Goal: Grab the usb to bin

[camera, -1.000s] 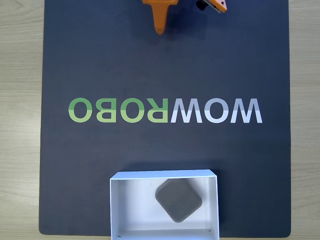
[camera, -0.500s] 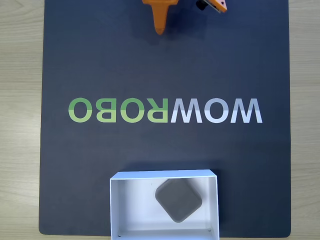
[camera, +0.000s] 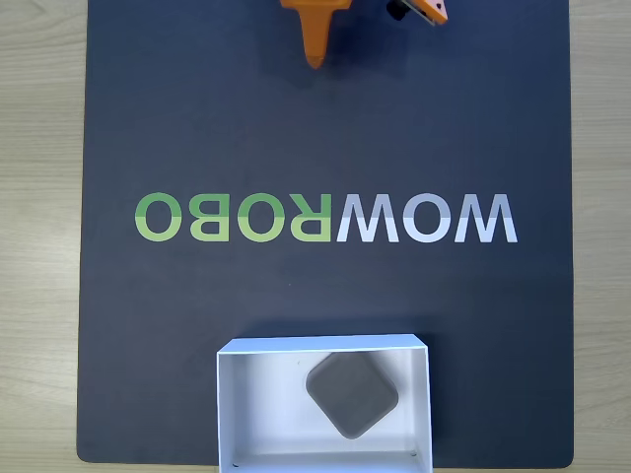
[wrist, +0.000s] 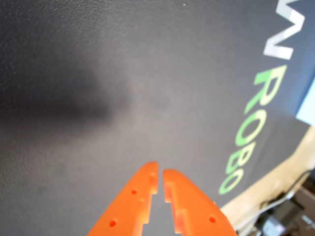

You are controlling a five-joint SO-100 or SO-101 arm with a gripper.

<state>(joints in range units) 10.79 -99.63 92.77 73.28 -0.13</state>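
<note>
In the fixed view the orange claw (camera: 315, 54) sits at the top edge of the dark mat (camera: 197, 325), well apart from the white bin (camera: 229, 414), which lies straight across the mat's lettering from the claw tip, at the bottom edge. The grey usb (camera: 352, 396) lies flat on the bin floor, turned cornerwise and up against the wall nearest the claw. By the look of it the drop is done, so the sensible move is to park the arm without sweeping towards the bin.

In the wrist view the claw (wrist: 160, 178) is nearly closed, a thin slit between its tips, gripping nothing, with bare mat ahead.
</note>
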